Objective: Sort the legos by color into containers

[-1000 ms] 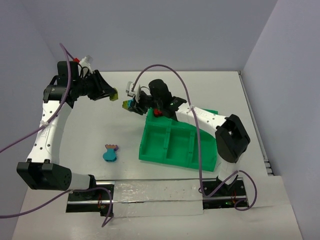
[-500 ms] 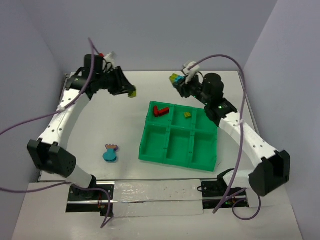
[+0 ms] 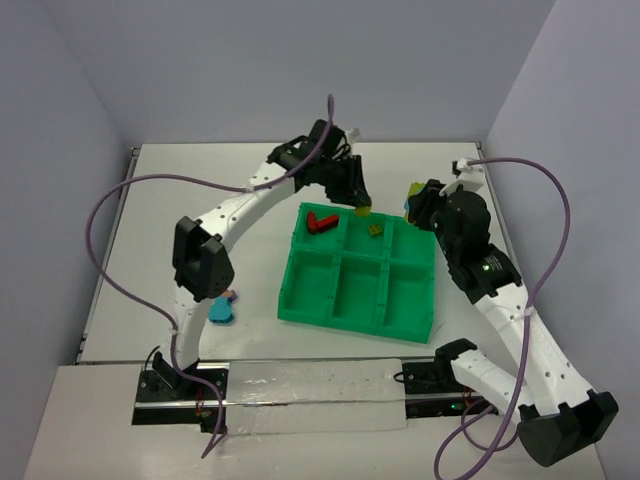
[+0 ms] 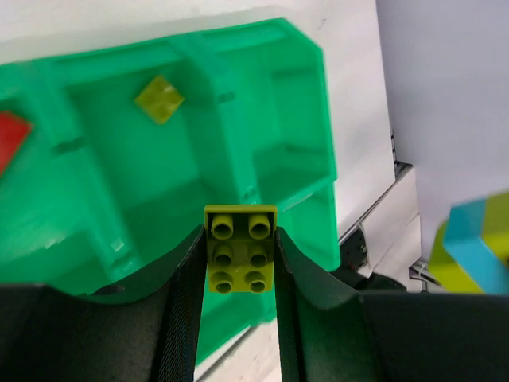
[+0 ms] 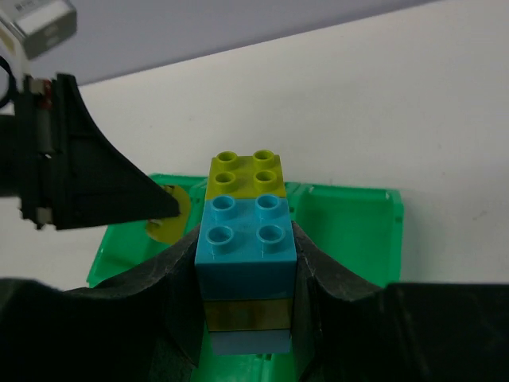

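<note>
Lego brick of yellow-green plastic (image 4: 241, 253) is pinched between the fingers of the left gripper (image 4: 240, 235), which clamps it by its two long sides. Half a second ago that arm was far out over the left of the table; it has now swung across to the back edge of the bright green plastic six-compartment tray (image 3: 300, 300). The held brick hangs clear of the floor near the back-middle compartment, where a small yellow-green piece (image 3: 375, 229) already lies; a red brick (image 3: 320, 221) sits in the back-left one. That likely puts this brick close to its drop. The right gripper (image 5: 246, 235) has also drawn in to the tray's back-right corner, closed on a stack of cyan and yellow-green bricks (image 5: 245, 255). A blue and pink cluster (image 3: 220, 308) waits on the table.
</note>
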